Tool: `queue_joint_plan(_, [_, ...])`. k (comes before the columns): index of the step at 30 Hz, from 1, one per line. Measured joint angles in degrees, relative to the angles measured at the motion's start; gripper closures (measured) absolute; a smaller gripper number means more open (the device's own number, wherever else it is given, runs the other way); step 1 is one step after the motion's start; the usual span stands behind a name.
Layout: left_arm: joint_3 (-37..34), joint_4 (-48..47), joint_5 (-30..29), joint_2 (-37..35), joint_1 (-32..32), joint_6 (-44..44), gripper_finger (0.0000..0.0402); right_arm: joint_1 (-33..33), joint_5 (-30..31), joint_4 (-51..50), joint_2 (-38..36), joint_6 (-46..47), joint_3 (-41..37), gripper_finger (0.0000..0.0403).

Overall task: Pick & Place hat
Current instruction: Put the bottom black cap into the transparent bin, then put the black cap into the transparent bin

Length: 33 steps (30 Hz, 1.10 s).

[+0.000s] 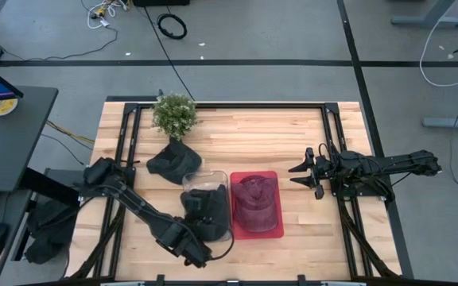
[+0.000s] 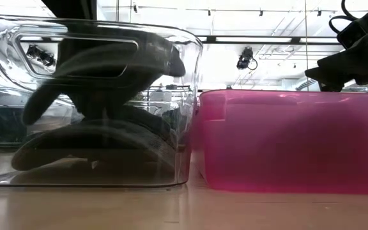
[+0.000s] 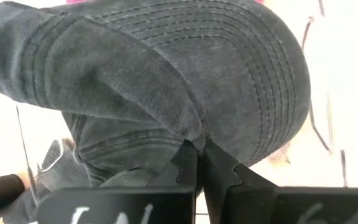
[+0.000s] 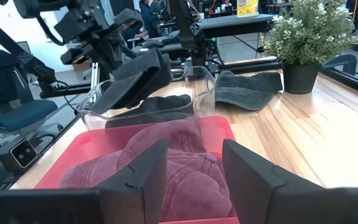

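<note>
My left gripper point(image 3: 195, 163) is shut on a dark grey cap point(image 3: 166, 81), held in the clear bin point(image 1: 223, 179) near the table's near edge. In the low view this cap point(image 2: 101, 70) hangs inside the bin above a second dark cap point(image 2: 88, 145) lying on the bin's floor. A third dark cap point(image 1: 173, 161) rests flat on the table beside the plant pot. A maroon cap point(image 1: 255, 200) lies in the red bin point(image 1: 254, 232). My right gripper point(image 4: 194, 174) is open and waits at the table's right side, pointing at the red bin. My left gripper pinches a fold of the dark grey cap's cloth point(image 3: 194, 138) between its two fingertips, where the stitched brim meets the crown. The cap droops around the fingers inside the clear bin. Whether it touches the cap below I cannot tell.
A potted plant point(image 1: 173, 114) stands near the table's far edge. The clear and red bins sit side by side at the table's middle. Black frame rails point(image 1: 126, 151) run along the table's left and right sides. Bare wood lies between the red bin and the right arm.
</note>
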Motion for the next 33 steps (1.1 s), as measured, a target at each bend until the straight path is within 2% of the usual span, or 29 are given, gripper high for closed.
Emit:
queue_joint_plan(7, [0.0, 0.6, 2.4, 0.7, 1.2, -0.3, 0.0374, 0.0, 0.0, 0.0, 0.0, 0.0, 0.0, 0.0243])
queue_joint_plan(16, [0.0, 0.7, 2.4, 0.7, 0.9, -3.4, 0.0309, 0.0, 0.0, 0.0, 0.0, 0.0, 0.0, 0.0243])
queue_joint_plan(23, [0.0, 0.3, 1.5, 0.7, 0.5, -1.8, 0.0263, 0.0, 0.0, 0.0, 0.0, 0.0, 0.0, 0.0243])
queue_joint_plan(29, [0.0, -2.0, 1.2, 0.6, 0.6, 0.6, 0.026, 0.0, 0.0, 0.0, 0.0, 0.0, 0.0, 0.0243])
queue_joint_plan(33, [0.0, -5.5, -1.3, 0.6, 0.6, 1.1, 0.0269, 0.0, 0.0, 0.0, 0.0, 0.0, 0.0, 0.0243])
